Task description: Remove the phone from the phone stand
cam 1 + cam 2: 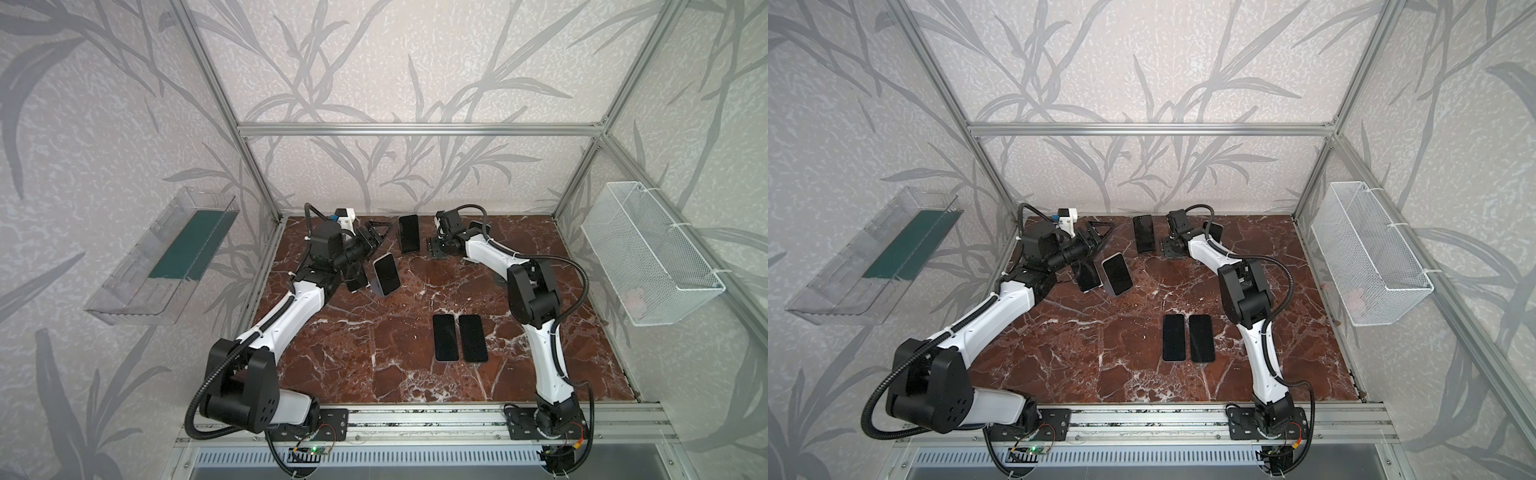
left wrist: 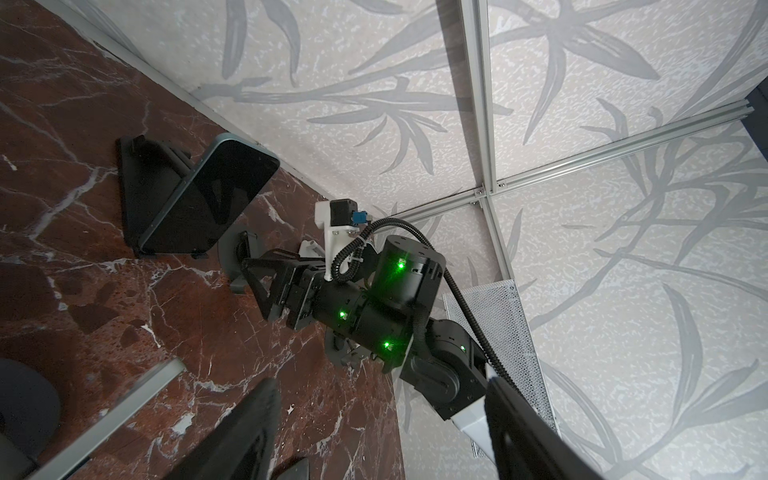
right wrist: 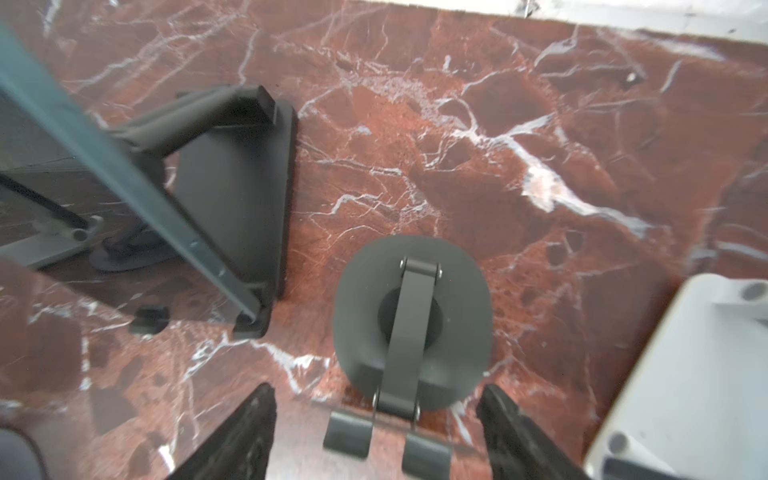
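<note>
The phone leans dark-screened on its black wedge phone stand at the back of the marble table, close to the rear wall, its lower edge caught in the stand's lip.

Just beside it on the right, the right gripper hangs low with its jaws apart and nothing held. Its fingers straddle a round-based stand that carries no phone. On the other side, the left gripper points toward the phone with its fingers also spread and empty. Only the right gripper is close to the phone; the left is well above it.

In front of the left arm a white-edged phone tilts on its own stand, and a dark phone sits just beside it. Two more phones lie flat side by side toward the front right.

The left arm covers part of the dark phone, and the right arm hides most of another dark phone behind it. In the right wrist view a white object is cut off at the frame edge and I cannot tell what it is; that view is also blurred.

Open marble runs from the phone toward the table's middle and front left. A wire basket hangs on the right wall and a clear bin on the left wall, both well apart from the phone.
</note>
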`<state>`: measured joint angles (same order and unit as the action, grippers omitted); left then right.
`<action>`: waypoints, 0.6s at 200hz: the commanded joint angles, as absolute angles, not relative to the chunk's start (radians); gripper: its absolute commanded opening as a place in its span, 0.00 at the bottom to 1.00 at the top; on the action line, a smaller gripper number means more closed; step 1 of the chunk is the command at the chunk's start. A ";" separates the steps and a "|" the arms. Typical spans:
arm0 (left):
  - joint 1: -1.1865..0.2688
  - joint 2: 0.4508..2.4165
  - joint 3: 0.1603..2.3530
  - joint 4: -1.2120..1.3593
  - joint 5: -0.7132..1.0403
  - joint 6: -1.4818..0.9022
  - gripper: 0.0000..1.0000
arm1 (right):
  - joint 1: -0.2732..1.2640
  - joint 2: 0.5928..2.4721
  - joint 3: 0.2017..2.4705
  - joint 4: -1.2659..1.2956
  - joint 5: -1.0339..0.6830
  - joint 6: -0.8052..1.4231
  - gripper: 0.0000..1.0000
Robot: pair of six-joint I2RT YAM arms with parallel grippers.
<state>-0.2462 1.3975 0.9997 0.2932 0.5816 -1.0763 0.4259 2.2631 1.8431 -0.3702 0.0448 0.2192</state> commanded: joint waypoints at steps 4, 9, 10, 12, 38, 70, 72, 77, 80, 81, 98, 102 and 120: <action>-0.241 1.378 1.023 0.331 0.600 -1.087 0.78 | 0.440 2.078 1.815 -0.400 0.089 0.221 0.79; -0.241 1.375 1.023 0.330 0.600 -1.086 0.78 | 0.443 2.053 1.802 -0.403 0.097 0.222 0.79; -0.241 1.375 1.023 0.330 0.600 -1.086 0.78 | 0.444 2.048 1.800 -0.403 0.097 0.222 0.79; -0.241 1.375 1.024 0.330 0.601 -1.086 0.78 | 0.445 2.038 1.795 -0.404 0.100 0.222 0.80; -0.244 1.373 1.028 0.333 0.613 -1.088 0.78 | 0.467 1.901 1.686 -0.376 0.212 0.226 1.00; -0.255 1.380 1.032 0.330 0.620 -1.080 0.78 | 0.463 1.706 1.381 -0.140 0.353 0.388 0.99; -0.256 1.381 1.032 0.331 0.623 -1.082 0.78 | 0.458 1.683 1.357 -0.117 0.342 0.389 0.99; -0.256 1.382 1.032 0.338 0.628 -1.089 0.78 | 0.447 1.653 1.299 -0.048 0.298 0.379 0.99; -0.257 1.385 1.032 0.342 0.632 -1.091 0.78 | 0.437 1.638 1.269 -0.008 0.254 0.370 0.99; -0.258 1.385 1.032 0.344 0.633 -1.092 0.79 | 0.434 1.634 1.256 0.008 0.242 0.368 1.00; -0.265 1.391 1.035 0.351 0.638 -1.086 0.79 | 0.401 1.606 1.210 0.027 0.222 0.428 0.87; -0.267 1.391 1.036 0.345 0.637 -1.080 0.79 | 0.398 1.613 1.242 -0.047 0.258 0.445 0.84; -0.274 1.394 1.044 0.308 0.624 -1.050 0.79 | 0.392 1.678 1.406 -0.312 0.423 0.472 0.84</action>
<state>-0.2630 1.3972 1.0000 0.3103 0.6113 -1.0744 0.4076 1.6337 1.2610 -0.1482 0.2672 0.3958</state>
